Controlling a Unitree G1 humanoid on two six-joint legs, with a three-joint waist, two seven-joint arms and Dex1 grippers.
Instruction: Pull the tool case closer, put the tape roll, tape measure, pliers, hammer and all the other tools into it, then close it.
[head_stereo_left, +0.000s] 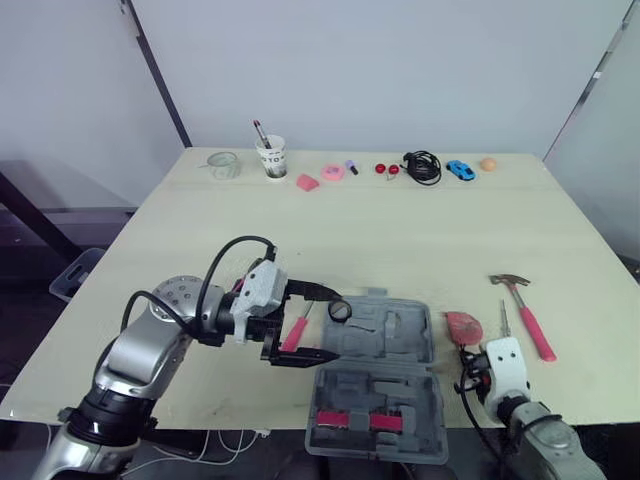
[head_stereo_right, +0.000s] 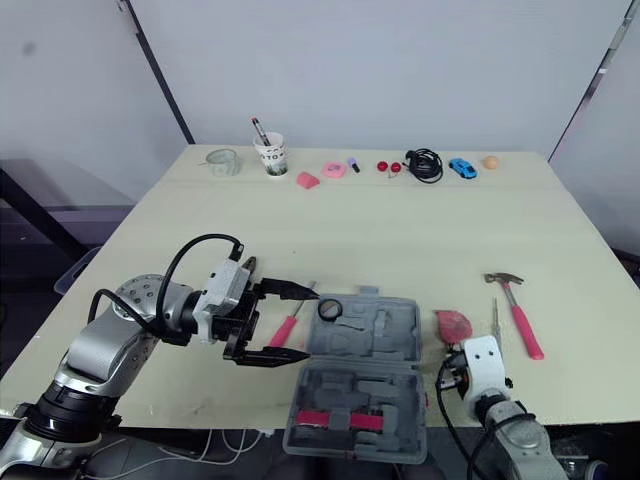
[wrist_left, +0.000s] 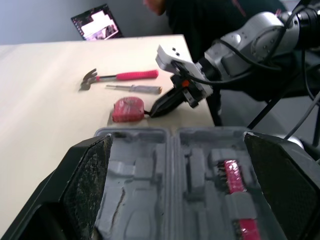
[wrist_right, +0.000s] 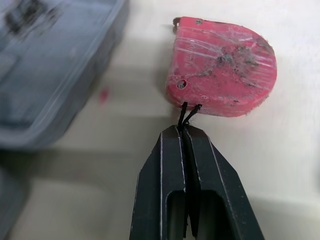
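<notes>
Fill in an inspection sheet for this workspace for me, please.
Surface: beige table, tools near its front edge.
Job's things: tool case open; tape roll at its far-left corner; red-handled tool left of it; tape measure, screwdriver, hammer right of it.
Clutter: jar, cup, toy car, small items along the far edge.
Grippers: left gripper open, jaws spread at the case's left edge; right gripper shut on the tape measure's strap.
Cables: coiled black cable at the far edge.
Surroundings: white wall; grey bin on the floor.
</notes>
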